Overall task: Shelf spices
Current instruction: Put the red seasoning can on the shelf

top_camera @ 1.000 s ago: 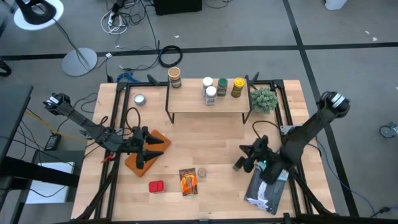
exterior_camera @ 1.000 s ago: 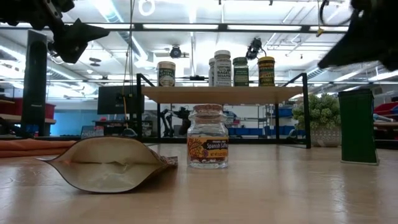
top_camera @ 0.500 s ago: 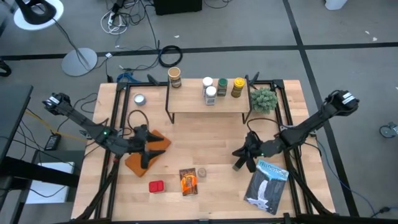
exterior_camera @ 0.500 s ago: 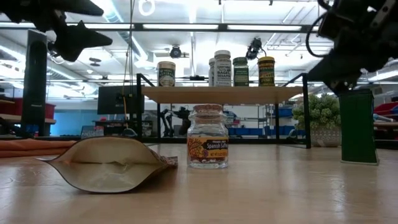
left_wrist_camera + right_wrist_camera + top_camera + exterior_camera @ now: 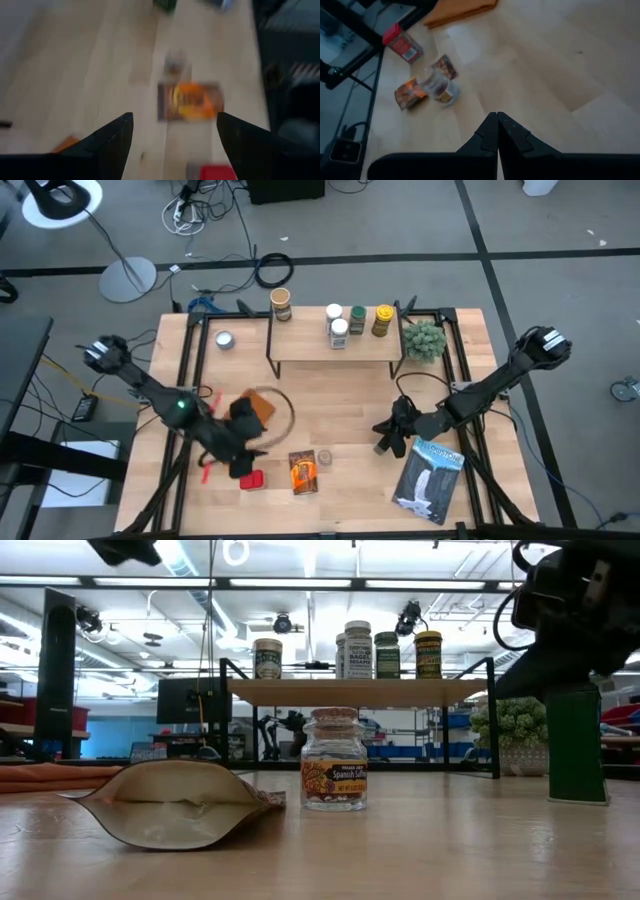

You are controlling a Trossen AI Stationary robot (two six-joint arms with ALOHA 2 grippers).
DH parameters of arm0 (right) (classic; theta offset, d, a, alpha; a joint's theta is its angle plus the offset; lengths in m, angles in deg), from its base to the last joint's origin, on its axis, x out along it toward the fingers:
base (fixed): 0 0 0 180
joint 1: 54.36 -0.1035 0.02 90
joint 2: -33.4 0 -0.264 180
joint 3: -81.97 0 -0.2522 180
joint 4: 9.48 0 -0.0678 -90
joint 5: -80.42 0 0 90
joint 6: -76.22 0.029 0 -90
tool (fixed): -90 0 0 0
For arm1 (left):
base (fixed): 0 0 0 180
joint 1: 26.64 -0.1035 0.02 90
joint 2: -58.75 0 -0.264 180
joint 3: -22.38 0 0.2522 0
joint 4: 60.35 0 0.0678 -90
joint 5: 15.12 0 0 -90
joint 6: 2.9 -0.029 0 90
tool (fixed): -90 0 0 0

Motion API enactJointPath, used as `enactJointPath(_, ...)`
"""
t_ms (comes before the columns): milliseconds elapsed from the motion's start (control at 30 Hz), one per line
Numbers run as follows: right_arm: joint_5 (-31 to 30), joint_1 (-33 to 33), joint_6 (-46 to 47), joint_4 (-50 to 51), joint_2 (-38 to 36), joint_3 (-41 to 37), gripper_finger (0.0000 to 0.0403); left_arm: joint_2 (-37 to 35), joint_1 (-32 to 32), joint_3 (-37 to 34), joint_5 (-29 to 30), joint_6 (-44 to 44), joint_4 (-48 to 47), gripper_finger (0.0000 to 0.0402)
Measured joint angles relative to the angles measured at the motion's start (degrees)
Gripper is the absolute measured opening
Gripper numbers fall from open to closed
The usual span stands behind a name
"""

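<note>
The shelf (image 5: 335, 350) carries a tan cylinder (image 5: 281, 304) and white-, green- and yellow-lidded jars (image 5: 357, 319) on its top board. On the table lie an orange packet (image 5: 303, 472), a small clear jar (image 5: 324, 457), a red tin (image 5: 251, 479) and a dark green box (image 5: 577, 740). My left gripper (image 5: 174, 120) is open and hovers near the red tin (image 5: 212, 172), facing the packet (image 5: 192, 100). My right gripper (image 5: 497, 117) is shut, just above the dark box (image 5: 384, 445). That box does not show in the right wrist view.
A flat brown slab (image 5: 258, 408) lies partly under my left arm, and a silver round tin (image 5: 224, 339) sits far left. A small green plant (image 5: 425, 340) stands right of the shelf. A magazine (image 5: 432, 478) lies near the right corner. Bare wood stretches before the shelf.
My left gripper has swept quickly from over the brown slab toward the table's near edge, ending by the red tin and packet. My right arm has swung off the magazine, and its gripper has come down a little over the dark box. No spice has moved.
</note>
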Motion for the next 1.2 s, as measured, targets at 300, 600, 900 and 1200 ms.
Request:
enactJointPath(300,0.43,-0.94,-0.04,-0.53,1.20,0.00,0.0001,18.75,1.33,15.77,-11.31,4.68,-20.97,0.0292)
enactJointPath(600,0.57,-1.32,-0.23,-3.51,1.16,0.00,0.0001,24.63,5.74,16.04,-13.49,11.85,-17.76,0.0292)
enactJointPath(900,0.57,-1.32,-1.55,-4.84,1.14,0.02,0.0001,25.01,11.14,12.20,-9.52,20.28,-14.72,0.0292)
enactJointPath(1200,0.57,-1.32,-1.64,-7.35,1.12,0.07,0.0002,24.99,11.75,7.11,-9.55,20.93,-11.36,0.0287)
